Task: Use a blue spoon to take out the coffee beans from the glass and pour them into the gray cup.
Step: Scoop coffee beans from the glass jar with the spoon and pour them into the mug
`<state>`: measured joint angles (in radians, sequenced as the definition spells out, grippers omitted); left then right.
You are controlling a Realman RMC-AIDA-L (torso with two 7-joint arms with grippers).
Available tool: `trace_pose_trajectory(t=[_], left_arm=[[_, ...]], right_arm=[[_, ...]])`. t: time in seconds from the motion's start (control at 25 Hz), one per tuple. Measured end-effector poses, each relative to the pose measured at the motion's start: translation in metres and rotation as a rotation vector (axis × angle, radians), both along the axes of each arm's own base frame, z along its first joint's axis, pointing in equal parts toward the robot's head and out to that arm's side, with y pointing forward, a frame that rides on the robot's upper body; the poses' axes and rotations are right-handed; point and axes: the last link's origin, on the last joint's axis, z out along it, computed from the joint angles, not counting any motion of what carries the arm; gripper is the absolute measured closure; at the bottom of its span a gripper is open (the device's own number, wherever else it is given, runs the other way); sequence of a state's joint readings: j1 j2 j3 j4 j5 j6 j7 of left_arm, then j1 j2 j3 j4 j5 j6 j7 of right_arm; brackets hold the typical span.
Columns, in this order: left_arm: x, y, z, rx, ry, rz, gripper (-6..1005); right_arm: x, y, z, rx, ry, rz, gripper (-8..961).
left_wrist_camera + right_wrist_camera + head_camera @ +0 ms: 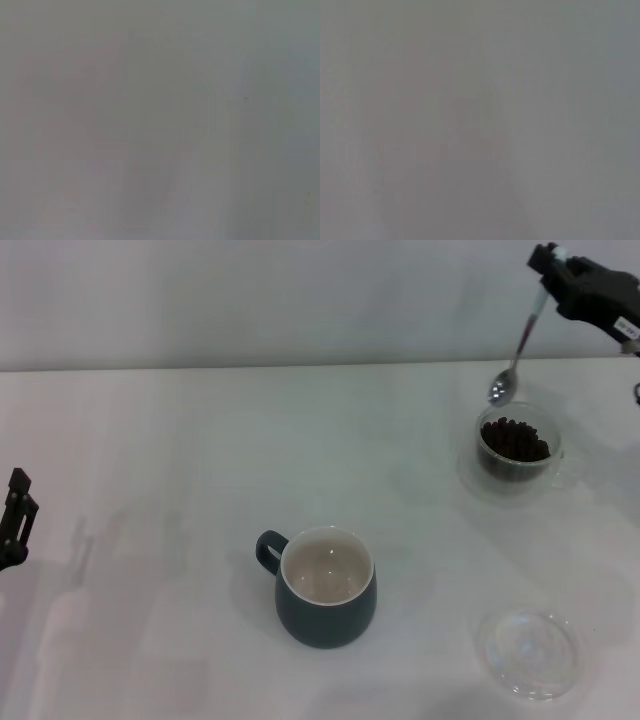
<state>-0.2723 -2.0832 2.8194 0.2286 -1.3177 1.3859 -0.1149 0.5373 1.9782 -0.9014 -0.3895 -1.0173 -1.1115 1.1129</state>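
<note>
In the head view my right gripper (548, 262) is at the top right, shut on the pale handle of the blue spoon (518, 350). The spoon hangs down with its shiny bowl just above the far rim of the glass (519, 454). Dark coffee beans (514, 440) fill the glass. The gray cup (326, 589) stands in the front middle of the table, handle to the left, its creamy inside holding no beans. My left gripper (15, 518) is parked at the left edge. Both wrist views show only blank grey surface.
A flat clear saucer (529, 652) lies at the front right of the white table (180, 460), below the glass. A pale wall runs behind the table's far edge.
</note>
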Motion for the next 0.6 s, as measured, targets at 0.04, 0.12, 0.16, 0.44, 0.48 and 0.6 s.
trace_pose_trajectory(t=[0.04, 0.12, 0.16, 0.44, 0.48, 0.6], left_arm=[[0.000, 0.000, 0.000, 0.000, 0.000, -0.001, 357], [0.000, 0.000, 0.000, 0.000, 0.000, -0.001, 357], [0.000, 0.000, 0.000, 0.000, 0.000, -0.001, 357], [0.001, 0.001, 0.001, 0.000, 0.002, -0.004, 357], [0.001, 0.002, 0.001, 0.000, 0.002, -0.004, 357], [0.001, 0.002, 0.001, 0.000, 0.001, -0.006, 357]], right_arm=[[0.002, -0.001, 0.002, 0.007, -0.015, 0.000, 801], [0.008, -0.004, 0.004, 0.020, -0.049, -0.004, 801], [0.011, -0.006, 0.004, 0.028, -0.068, -0.005, 801], [0.019, -0.015, -0.004, 0.061, -0.192, 0.016, 801], [0.020, -0.016, -0.005, 0.063, -0.200, 0.017, 801], [0.022, -0.018, -0.008, 0.065, -0.219, 0.018, 801]])
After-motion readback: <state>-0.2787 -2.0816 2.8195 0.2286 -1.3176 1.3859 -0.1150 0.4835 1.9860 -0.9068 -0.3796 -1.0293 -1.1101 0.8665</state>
